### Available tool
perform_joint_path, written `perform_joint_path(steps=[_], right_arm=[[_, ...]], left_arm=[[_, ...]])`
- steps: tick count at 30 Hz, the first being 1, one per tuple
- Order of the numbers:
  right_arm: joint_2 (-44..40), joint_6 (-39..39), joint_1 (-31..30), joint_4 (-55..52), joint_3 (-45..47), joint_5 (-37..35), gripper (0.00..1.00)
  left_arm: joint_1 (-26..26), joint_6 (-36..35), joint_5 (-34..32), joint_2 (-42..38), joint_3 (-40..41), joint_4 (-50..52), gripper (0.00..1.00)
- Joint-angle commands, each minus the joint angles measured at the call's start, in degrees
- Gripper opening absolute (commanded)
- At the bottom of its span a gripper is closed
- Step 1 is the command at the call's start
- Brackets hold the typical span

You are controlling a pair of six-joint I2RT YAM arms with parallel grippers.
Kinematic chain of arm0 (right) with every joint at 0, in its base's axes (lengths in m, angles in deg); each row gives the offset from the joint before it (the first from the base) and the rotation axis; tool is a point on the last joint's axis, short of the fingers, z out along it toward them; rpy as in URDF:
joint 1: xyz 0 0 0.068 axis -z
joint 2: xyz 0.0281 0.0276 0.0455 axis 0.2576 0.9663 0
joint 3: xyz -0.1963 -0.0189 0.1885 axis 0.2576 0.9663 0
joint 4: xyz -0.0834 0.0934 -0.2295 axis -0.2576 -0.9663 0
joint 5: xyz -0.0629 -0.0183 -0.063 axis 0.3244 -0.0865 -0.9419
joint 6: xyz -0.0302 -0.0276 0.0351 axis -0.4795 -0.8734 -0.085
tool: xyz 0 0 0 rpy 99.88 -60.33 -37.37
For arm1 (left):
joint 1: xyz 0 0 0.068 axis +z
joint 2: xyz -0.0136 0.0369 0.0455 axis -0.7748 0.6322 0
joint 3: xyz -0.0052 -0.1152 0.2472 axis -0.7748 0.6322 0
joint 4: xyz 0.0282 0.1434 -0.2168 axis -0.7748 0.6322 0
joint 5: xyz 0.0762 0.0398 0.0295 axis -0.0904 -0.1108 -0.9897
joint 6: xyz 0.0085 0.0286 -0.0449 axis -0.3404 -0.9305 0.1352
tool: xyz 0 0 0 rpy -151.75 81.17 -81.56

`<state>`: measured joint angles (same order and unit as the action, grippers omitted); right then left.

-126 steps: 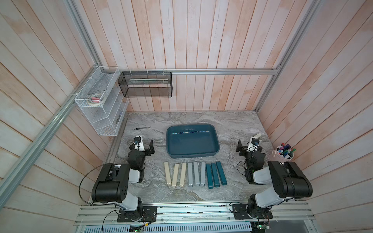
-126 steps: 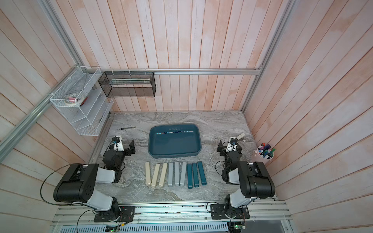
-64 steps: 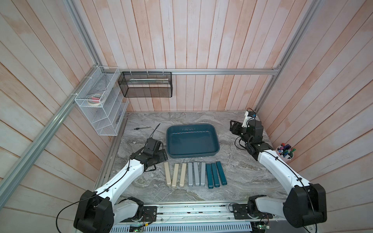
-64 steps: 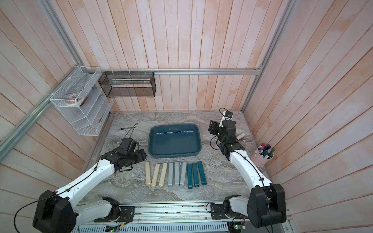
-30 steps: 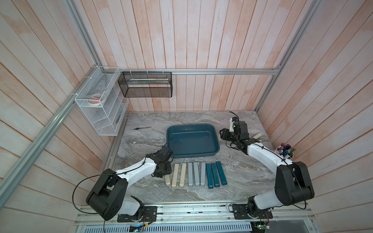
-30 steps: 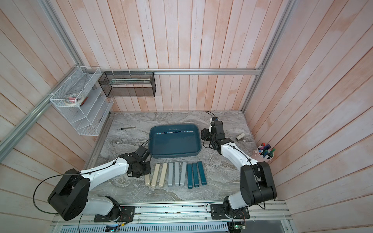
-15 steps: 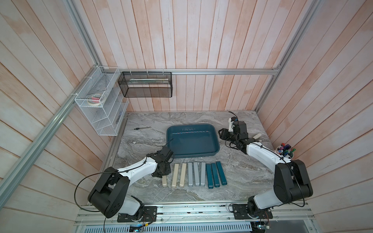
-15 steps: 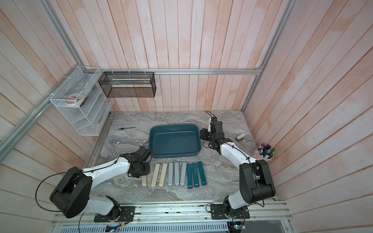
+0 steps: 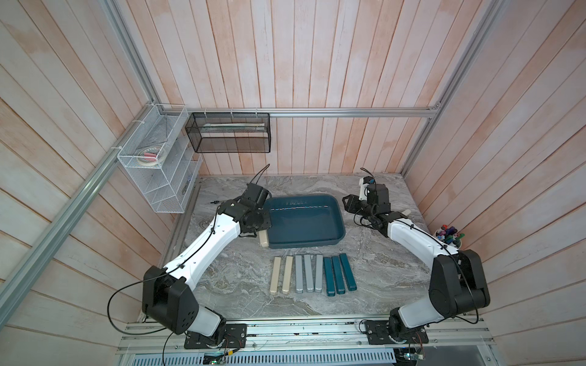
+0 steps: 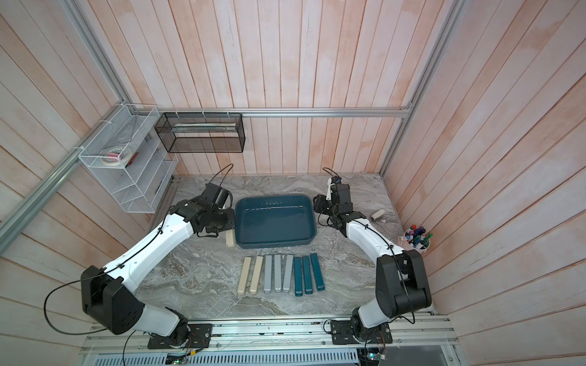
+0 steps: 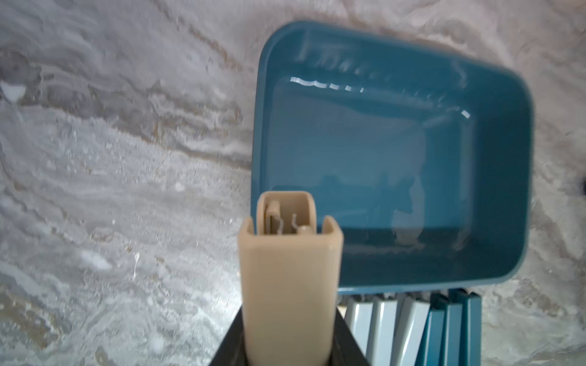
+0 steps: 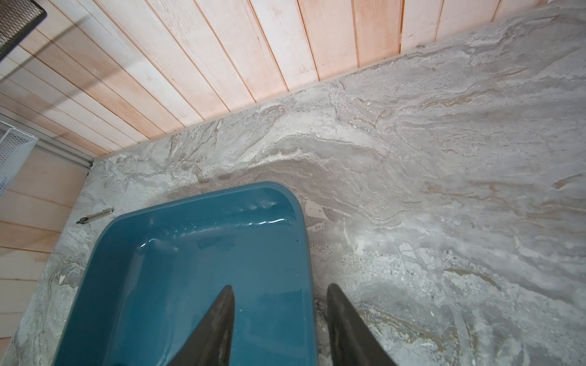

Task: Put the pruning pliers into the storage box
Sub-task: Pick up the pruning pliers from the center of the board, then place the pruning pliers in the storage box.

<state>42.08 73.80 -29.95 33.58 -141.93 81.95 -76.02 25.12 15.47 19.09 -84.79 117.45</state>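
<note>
Beige plastic marks the pruning pliers (image 11: 290, 279) clamped in the left gripper (image 9: 260, 230). The dark fingers (image 11: 345, 345) are closed on the two sides of the folded bar, which projects forward beyond the fingertips. In both top views the bar's free end sits just outside the near left corner of the storage box (image 9: 304, 221), close to its rim. Whether that end touches the tabletop (image 9: 380, 269) cannot be determined. The left wrist view is blurred, but it shows the open end of the bar with its inner parts, overlapping the box rim. The dark teal box rests flat on the marble-pattern tabletop. Eight more pliers lie side by side just in front of the box, apart from it: two beige pliers (image 9: 275, 275), three light grey pliers (image 9: 308, 273) and three dark teal pliers (image 9: 338, 275). The right gripper (image 12: 280, 320) is at the box's right wall with its fingers (image 12: 222, 326) spread. One finger is over the box interior and the other over the tabletop outside. The rim runs between them with a clear gap to the inner finger, and nothing is gripped. A stubby beige piece (image 9: 406, 213) lies near the right arm, a cup of markers (image 9: 448, 236) stands by the right wall, and a thin metal tool (image 12: 95, 216) lies at the far left of the table.
</note>
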Motion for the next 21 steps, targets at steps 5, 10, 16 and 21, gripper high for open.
perform_joint_path(steps=[5, 10, 16, 21], right_arm=[[-0.1, -1.1, -0.4, -0.9, -2.4, 0.6, 0.45], [-1.3, -1.4, -0.3, -2.0, -2.3, 0.1, 0.45], [-1.9, -1.9, -0.4, -2.6, -0.9, 0.7, 0.45], [-3.6, -2.8, -0.3, -0.7, 1.5, 0.2, 0.46]], left_arm=[[1.5, -7.0, -0.3, 15.7, -10.6, -2.8, 0.23], [1.6, -9.7, -0.7, 25.5, -17.9, -3.1, 0.23], [2.7, -11.0, -0.2, 33.5, -23.4, -3.8, 0.23], [3.4, -11.8, -1.0, 38.2, -26.1, -3.4, 0.23]])
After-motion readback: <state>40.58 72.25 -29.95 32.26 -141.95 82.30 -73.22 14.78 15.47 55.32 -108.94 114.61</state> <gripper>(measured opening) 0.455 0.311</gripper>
